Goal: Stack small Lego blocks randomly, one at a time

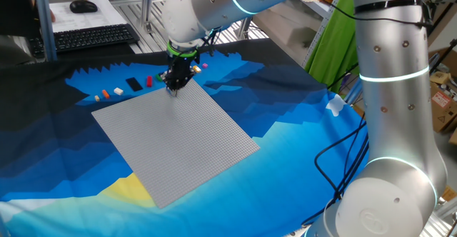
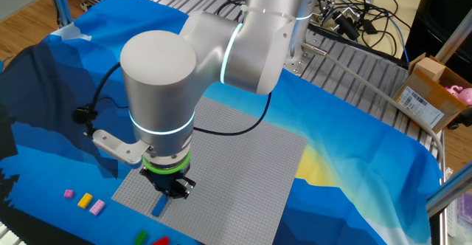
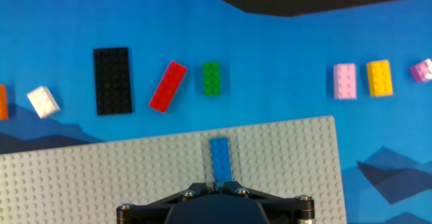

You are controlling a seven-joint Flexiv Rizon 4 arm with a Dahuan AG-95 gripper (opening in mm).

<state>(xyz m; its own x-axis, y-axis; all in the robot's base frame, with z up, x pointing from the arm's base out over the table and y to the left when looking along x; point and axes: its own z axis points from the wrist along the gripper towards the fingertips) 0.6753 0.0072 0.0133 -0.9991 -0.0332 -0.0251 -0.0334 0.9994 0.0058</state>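
Gripper point(image 3: 217, 189) low over grey baseplate point(image 3: 283, 158), commanded closed. Blue brick point(image 3: 220, 159) on plate near far edge, just ahead of fingers. Beyond, on cloth: green point(image 3: 211, 78), red point(image 3: 167, 86), pink point(image 3: 345, 81), yellow point(image 3: 379, 77) bricks.

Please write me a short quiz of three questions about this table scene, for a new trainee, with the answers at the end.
1. True or false: the blue block lies on the grey baseplate.
2. In the hand view, which loose block lies on the cloth between the black plate and the green block? A) yellow B) red C) white
3. Fill in: the blue block sits near the baseplate's ___ (edge / centre).

Key
1. True. It lies on the studs just in front of the gripper.
2. B, the red block, lying tilted.
3. Edge, the one that faces the row of loose blocks.
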